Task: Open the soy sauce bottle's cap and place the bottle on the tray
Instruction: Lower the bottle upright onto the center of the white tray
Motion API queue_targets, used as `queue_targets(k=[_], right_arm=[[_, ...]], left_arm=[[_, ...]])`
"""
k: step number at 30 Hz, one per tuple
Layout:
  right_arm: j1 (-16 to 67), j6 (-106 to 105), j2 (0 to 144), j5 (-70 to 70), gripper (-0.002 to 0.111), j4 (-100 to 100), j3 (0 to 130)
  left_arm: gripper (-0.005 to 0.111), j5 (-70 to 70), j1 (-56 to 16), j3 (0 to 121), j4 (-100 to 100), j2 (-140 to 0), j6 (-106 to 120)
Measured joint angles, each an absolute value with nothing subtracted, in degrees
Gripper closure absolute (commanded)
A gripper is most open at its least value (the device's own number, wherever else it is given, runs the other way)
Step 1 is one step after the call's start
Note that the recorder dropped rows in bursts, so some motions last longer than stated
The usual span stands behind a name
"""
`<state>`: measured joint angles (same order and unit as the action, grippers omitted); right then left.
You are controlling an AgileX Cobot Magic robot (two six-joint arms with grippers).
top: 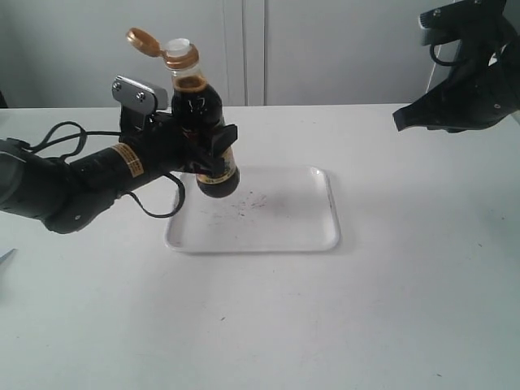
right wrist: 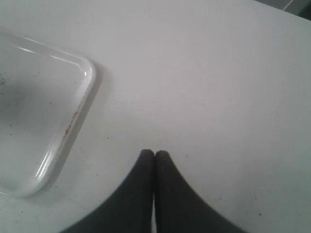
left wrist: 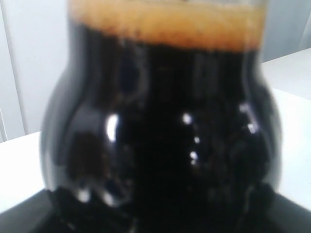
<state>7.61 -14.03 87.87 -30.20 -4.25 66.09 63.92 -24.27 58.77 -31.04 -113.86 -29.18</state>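
My left gripper (top: 213,154) is shut on the soy sauce bottle (top: 197,101) and holds it upright in the air over the left part of the white tray (top: 317,237). The golden cap (top: 144,41) is flipped open, hanging back from its collar, and the white spout (top: 179,45) is bare. In the left wrist view the dark bottle (left wrist: 165,136) fills the picture and hides the fingers. My right gripper (right wrist: 154,153) is shut with nothing in it, raised above the table at the far right, well clear of the tray.
The white table (top: 366,325) spreads wide around the tray. A pale wall with cabinet seams stands behind the table. Faint dark specks (top: 248,203) mark the tray's middle.
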Motion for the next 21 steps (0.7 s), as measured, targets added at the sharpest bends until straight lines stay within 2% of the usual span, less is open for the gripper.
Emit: queue_targets(k=[8,21], right_arm=[[7.61,-14.03,87.87,-30.84,0.108,-4.25,66.09],[7.61,-14.03,87.87,-30.99,0.108,-4.25,66.09]], left_arm=[[0.107,63.9,-27.32,63.72,-31.28,-118.39,-29.23],[0.107,63.9,-27.35,65.65,-31.88,-121.38,-29.58]])
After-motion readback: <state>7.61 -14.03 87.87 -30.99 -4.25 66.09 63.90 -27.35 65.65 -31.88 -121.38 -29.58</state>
